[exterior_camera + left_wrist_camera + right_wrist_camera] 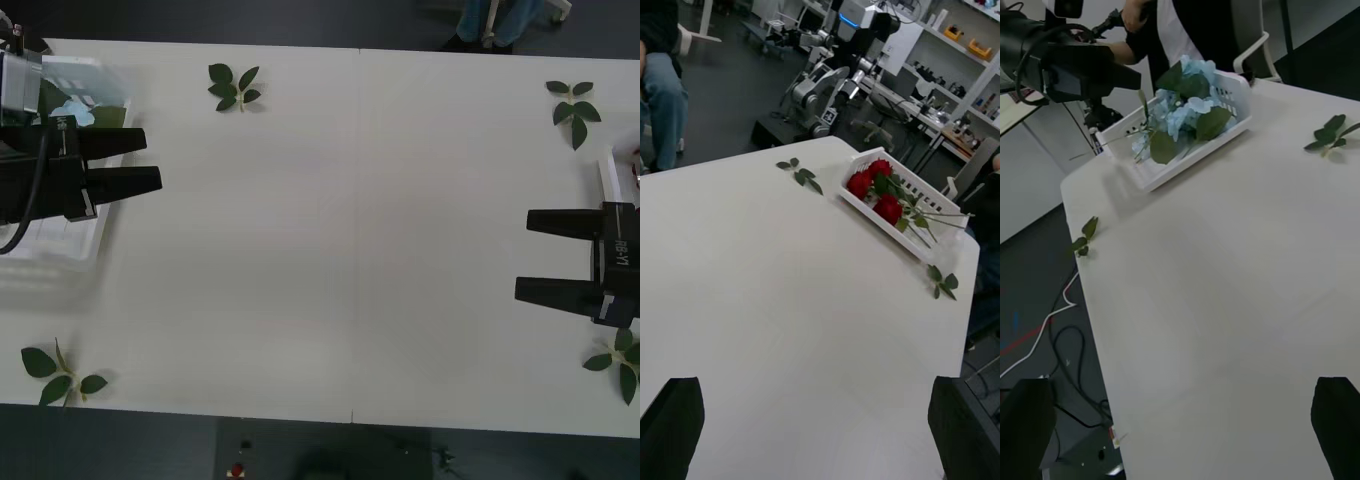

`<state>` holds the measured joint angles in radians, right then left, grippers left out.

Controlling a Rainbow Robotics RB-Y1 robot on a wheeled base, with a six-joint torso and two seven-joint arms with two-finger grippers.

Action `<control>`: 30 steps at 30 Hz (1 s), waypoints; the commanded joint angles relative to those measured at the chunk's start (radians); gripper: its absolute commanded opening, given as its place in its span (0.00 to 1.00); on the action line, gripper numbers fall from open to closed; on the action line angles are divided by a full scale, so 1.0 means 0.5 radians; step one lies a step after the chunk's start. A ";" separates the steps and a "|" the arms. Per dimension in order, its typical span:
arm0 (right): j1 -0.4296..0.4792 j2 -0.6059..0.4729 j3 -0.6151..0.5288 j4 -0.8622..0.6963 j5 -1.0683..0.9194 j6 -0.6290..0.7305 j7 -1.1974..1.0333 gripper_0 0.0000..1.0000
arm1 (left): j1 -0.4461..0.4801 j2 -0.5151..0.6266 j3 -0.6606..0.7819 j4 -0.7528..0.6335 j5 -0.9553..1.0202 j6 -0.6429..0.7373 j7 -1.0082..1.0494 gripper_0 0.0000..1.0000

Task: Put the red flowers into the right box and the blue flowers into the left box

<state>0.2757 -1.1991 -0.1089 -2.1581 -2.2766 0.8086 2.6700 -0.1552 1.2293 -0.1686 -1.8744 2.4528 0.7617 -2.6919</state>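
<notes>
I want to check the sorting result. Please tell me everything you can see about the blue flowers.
The blue flowers are fluffy pale sky-blue clusters that look artificial, with big dark green leaves and thin green stems. They lie bunched together inside the left box, a white basket with slotted walls, at the table's far left corner. The blooms point to one end and the stems reach toward the other. The exact number cannot be told. The left gripper hangs open above the box, apart from them.

"RB-Y1" on the right gripper [566, 262] housing
</notes>
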 commanded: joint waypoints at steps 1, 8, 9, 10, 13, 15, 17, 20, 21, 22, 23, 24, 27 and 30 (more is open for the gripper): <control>-0.045 0.045 0.046 -0.123 0.000 -0.053 0.041 1.00 | -0.030 0.048 0.040 -0.019 0.000 0.063 -0.027 0.87; -0.229 0.054 0.270 -0.123 -0.003 -0.154 0.057 1.00 | -0.045 0.030 0.043 -0.040 0.003 0.284 -0.007 0.87; -0.266 0.054 0.307 -0.111 0.000 -0.169 0.057 1.00 | -0.049 0.023 0.040 -0.052 0.003 0.311 0.003 0.87; -0.287 0.054 0.325 -0.105 0.000 -0.172 0.057 1.00 | -0.049 0.017 0.040 -0.058 0.000 0.323 0.006 0.87; -0.395 0.054 0.411 -0.065 -0.003 -0.185 0.060 1.00 | -0.049 0.005 0.040 -0.108 0.000 0.376 0.030 0.87; -0.468 0.054 0.463 -0.031 -0.009 -0.188 0.060 1.00 | -0.049 -0.026 0.040 -0.144 -0.021 0.415 0.052 0.87; -0.505 0.057 0.485 -0.010 -0.018 -0.188 0.060 1.00 | -0.049 -0.044 0.040 -0.166 -0.046 0.434 0.067 0.86; -0.524 0.067 0.488 0.012 -0.021 -0.185 0.054 1.00 | -0.049 -0.059 0.036 -0.169 -0.049 0.480 0.092 0.87; -0.524 0.070 0.488 0.012 -0.021 -0.185 0.047 1.00 | -0.049 -0.059 0.036 -0.169 -0.055 0.501 0.098 0.87; -0.524 0.073 0.488 0.015 -0.021 -0.188 0.047 1.00 | -0.045 -0.059 0.036 -0.169 -0.061 0.514 0.104 0.87; -0.524 0.073 0.491 0.018 -0.021 -0.185 0.041 1.00 | -0.045 -0.059 0.036 -0.169 -0.061 0.514 0.104 0.87; -0.524 0.073 0.494 0.018 -0.021 -0.185 0.038 1.00 | -0.045 -0.059 0.036 -0.169 -0.061 0.514 0.104 0.87; -0.524 0.073 0.494 0.018 -0.021 -0.185 0.038 1.00 | -0.045 -0.059 0.036 -0.169 -0.061 0.514 0.104 0.86; -0.524 0.073 0.494 0.018 -0.021 -0.185 0.038 1.00 | -0.045 -0.059 0.036 -0.169 -0.061 0.514 0.104 0.87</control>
<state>0.0110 -1.1728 0.1550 -2.1392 -2.2773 0.7175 2.6699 -0.1552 1.1901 -0.1685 -1.9405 2.4240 1.0144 -2.6790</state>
